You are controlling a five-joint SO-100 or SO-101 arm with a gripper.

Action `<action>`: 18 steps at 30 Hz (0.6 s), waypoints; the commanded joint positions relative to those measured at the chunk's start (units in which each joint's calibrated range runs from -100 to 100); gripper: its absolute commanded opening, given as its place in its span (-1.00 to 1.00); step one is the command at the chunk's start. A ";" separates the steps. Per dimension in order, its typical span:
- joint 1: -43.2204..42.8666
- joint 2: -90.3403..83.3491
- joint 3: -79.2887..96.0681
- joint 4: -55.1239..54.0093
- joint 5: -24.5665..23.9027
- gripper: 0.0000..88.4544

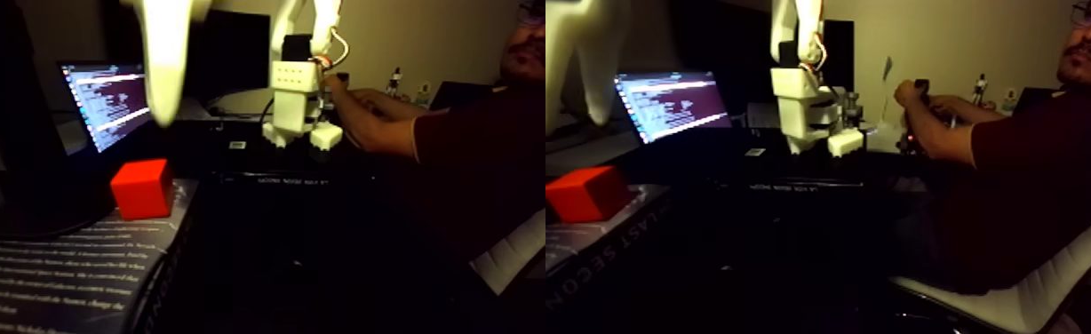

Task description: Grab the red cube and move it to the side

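Gripper (166, 107): blurred white finger hangs overhead; spread or pressed together, cannot tell. Red cube (141, 188) sits just below it, untouched, on a printed book cover (46, 275). Risk: a blind descent in dim light may clip a cube edge and knock it off the book.

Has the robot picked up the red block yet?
Not yet. Nothing looks done: the red cube sits on a book, untouched. In hand: the white gripper hangs blurred above it, holding nothing. Whether it is open is unclear. Left: come down, grab the cube, move it aside.
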 commanded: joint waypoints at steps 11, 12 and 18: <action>-14.33 -22.38 13.91 11.59 -5.91 -0.43; -16.33 -23.64 16.54 10.32 -7.42 -0.53; -27.23 -33.89 31.60 1.28 -17.73 -0.96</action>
